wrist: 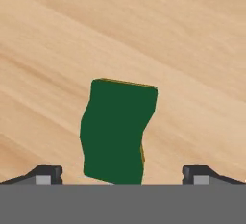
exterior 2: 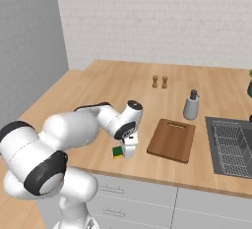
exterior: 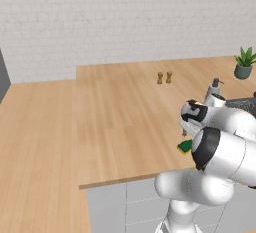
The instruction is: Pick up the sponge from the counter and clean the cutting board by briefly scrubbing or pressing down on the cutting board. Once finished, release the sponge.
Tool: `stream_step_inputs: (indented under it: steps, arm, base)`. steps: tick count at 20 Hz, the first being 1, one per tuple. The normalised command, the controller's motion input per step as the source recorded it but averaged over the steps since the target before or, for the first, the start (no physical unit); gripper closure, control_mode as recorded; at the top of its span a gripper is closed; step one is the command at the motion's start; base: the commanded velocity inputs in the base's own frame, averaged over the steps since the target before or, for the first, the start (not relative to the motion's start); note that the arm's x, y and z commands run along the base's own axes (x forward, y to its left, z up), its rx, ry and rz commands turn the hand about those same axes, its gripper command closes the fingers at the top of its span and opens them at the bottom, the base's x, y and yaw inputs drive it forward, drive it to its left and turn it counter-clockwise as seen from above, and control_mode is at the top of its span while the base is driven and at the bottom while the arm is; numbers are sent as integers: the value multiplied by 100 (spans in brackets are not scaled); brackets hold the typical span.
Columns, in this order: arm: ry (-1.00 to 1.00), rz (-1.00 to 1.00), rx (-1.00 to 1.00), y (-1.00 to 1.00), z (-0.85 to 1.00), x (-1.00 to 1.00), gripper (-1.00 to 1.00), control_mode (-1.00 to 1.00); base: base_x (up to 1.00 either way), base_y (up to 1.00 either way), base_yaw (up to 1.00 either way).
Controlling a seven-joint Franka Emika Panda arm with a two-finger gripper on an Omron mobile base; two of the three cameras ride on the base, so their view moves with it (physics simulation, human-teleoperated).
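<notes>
Left and right base views looking forward-down from behind white arm, sharing light-tan wood-plank counter [exterior: 120, 122] [exterior 2: 98, 95]. Hand view looking straight down, hovering close over dark green scrub-topped sponge [wrist: 116, 131] [exterior 2: 117, 151], centred ahead of gripper [wrist: 122, 174].

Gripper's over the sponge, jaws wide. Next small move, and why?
Probably straight down, then close. In the hand view the sponge lies on the counter centred between the spread fingertips, so the gripper is open and aligned but holds nothing. The cutting board sits apart, to the right in the right base view.
</notes>
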Motion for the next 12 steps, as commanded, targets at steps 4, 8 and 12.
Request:
stream_step_inputs:
  steps: [4,8,12]
  arm:
    - [-16,13,0,3,72,-30,-100,-100]
    - [-20,14,0,35,89,-48,-100,-100]
    - [-29,19,0,64,94,-39,-100,-100]
  base:
    - [0,0,0]
    - [0,0,0]
    - [0,0,0]
